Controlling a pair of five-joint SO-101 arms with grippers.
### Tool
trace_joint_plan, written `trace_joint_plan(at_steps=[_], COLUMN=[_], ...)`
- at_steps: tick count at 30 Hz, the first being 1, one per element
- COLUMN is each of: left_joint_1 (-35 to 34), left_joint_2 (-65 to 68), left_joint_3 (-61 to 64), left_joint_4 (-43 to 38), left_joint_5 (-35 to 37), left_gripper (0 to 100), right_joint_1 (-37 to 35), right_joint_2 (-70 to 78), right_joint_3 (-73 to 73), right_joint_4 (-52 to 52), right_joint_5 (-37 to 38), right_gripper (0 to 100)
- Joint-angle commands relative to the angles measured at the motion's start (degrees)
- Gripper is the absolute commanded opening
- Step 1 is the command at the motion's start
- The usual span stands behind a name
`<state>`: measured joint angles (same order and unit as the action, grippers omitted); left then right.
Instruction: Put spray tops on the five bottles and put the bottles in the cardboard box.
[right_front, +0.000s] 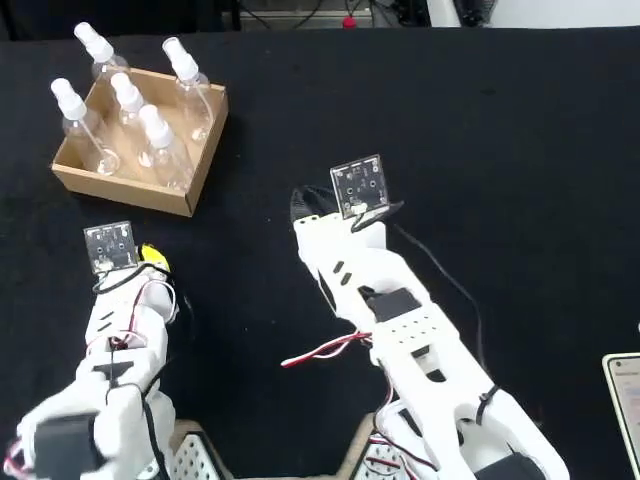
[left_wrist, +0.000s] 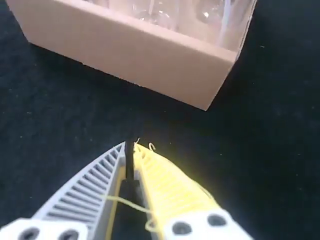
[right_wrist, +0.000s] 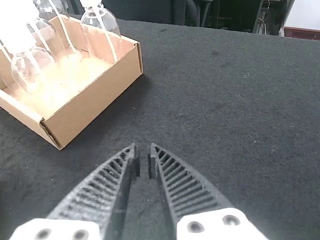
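- Left gripper: grey and yellow fingers closed tip to tip, with nothing between them. In the high view we see it on the near side of the cardboard box, close to the front wall but not touching it.
- Right gripper: black fingers drawn together with a thin slit left at the tips, holding nothing. It sits over bare cloth, off the box's right-hand corner and apart from it.
- Five bottles: all clear, all inside the box. We count five white spray tops, one on each bottle, standing above the rim.
- Box: open at the top, at the far left of the table.
- Table: covered in black cloth.
- Right edge of the table: a pale flat item, cut off by the frame; we cannot tell what it is.
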<state>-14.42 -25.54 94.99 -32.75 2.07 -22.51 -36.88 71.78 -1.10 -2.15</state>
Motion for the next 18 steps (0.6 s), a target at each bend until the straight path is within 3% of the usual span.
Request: trace_joint_plan(at_steps=[1,9,18], left_joint_1=[-0.13,-0.13,0.48], left_joint_2=[-12.84,-45.80,-69.27], left_joint_3=[1.45,2.42,2.77], left_joint_4=[13.01,48.18,77.36], left_joint_5=[0.35,0.44,0.44], left_gripper=[3,3,3], right_joint_1=[-0.79,-0.79,-0.44], right_joint_2=[0.22,0.22,-0.04], right_joint_3=[-2.95,-2.86,-3.21], right_joint_4=[-1.58,-1.58,-1.67], right_joint_5=[0.44,0.44,0.35], right_gripper=[4.0,4.0,4.0])
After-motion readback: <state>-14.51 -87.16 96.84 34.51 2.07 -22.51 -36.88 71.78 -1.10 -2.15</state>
